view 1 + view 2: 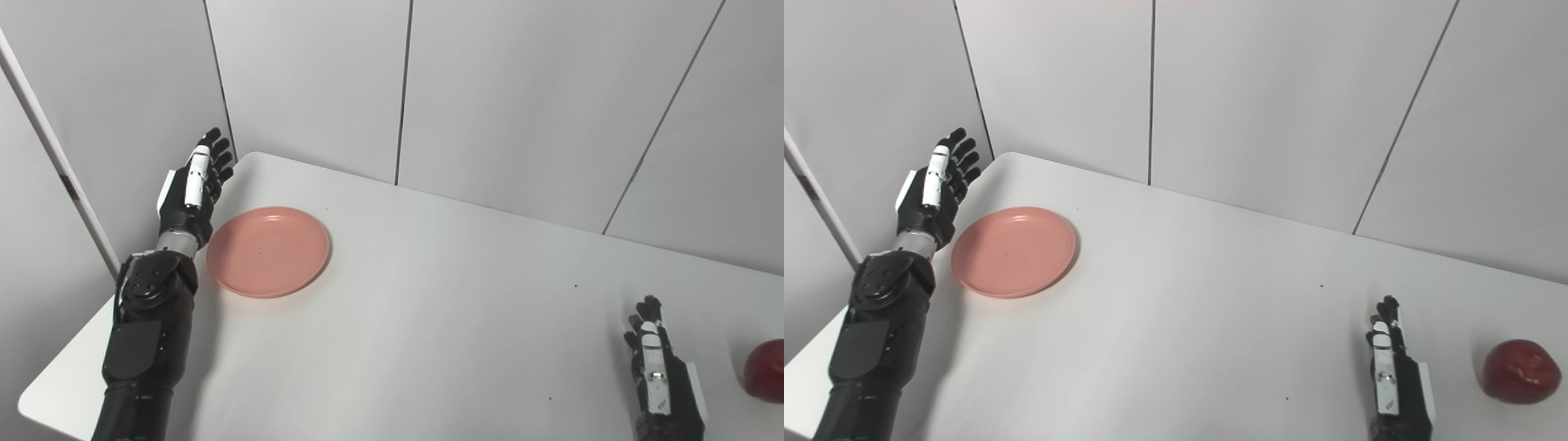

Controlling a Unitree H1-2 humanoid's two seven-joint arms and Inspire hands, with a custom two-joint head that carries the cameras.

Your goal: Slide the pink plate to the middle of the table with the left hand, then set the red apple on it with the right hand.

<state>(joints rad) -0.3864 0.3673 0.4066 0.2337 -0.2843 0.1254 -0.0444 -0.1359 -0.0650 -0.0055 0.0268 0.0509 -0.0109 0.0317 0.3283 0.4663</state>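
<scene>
Setting: pale grey wall panels with dark vertical seams, closing in a white tabletop on its far and left sides; the surface is matte, with a few small dark specks.

We count the following.

One pink plate: round and shallow, lying flat and right way up, so we record no long axis and no pointing direction. It sits near the tabletop's far left corner, well away from the centre, and carries nothing.

One red apple: roundish, resting on the tabletop close to the right edge, cut off by the frame in the left eye view. We cannot make out a stem, so its orientation goes unrecorded.

Two hands. Left hand: raised just beside the plate's left rim, at the tabletop's left edge, fingers extended and spread apart, pointing toward the far wall, holding nothing; we cannot tell whether it touches the plate. Right hand: low at the near edge, just left of the apple and apart from it, fingers straight, pointing toward the far edge, holding nothing.
</scene>
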